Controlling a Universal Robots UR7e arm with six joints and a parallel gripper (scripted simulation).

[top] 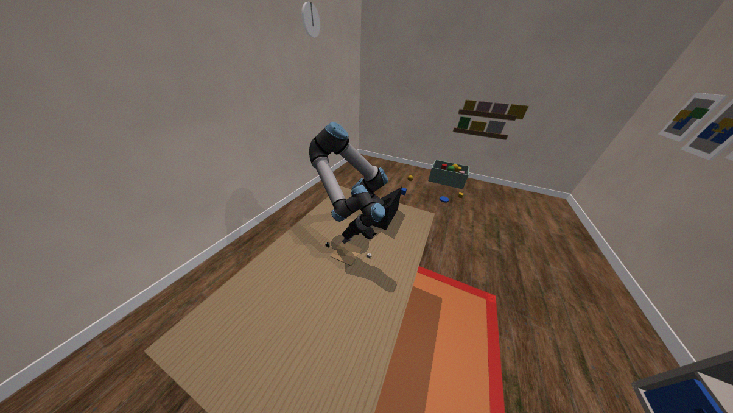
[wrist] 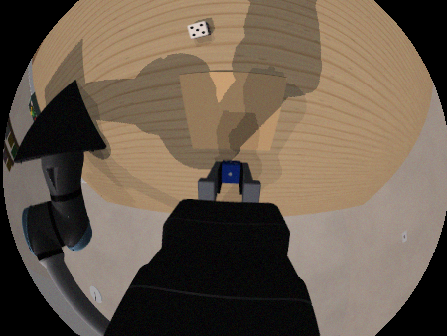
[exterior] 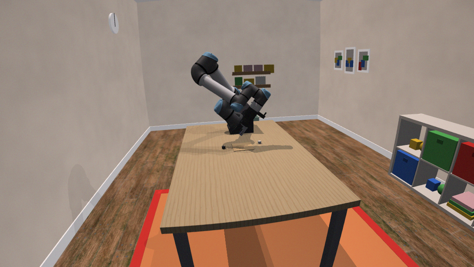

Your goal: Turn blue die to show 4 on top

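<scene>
My gripper [wrist: 230,171] is shut on the blue die [wrist: 230,171] and holds it tilted in the air above the table, near the mat's edge closest to the arm's base. The face of the die toward the wrist camera shows one pip. The tan mat [wrist: 227,112] lies flat on the table, mostly in the arm's shadow; it also shows in the exterior view [exterior: 243,147] and in the top view [top: 348,254]. In the top and exterior views the gripper [top: 347,237] [exterior: 242,130] hangs over the table; the die is too small to see there.
A white die [wrist: 199,29] showing five lies off the mat; it also shows in the top and exterior views [top: 368,254] [exterior: 259,141]. A black die [top: 326,243] [exterior: 223,147] lies off the mat on the other side. The arm's black base [top: 387,208] stands at the table's far end.
</scene>
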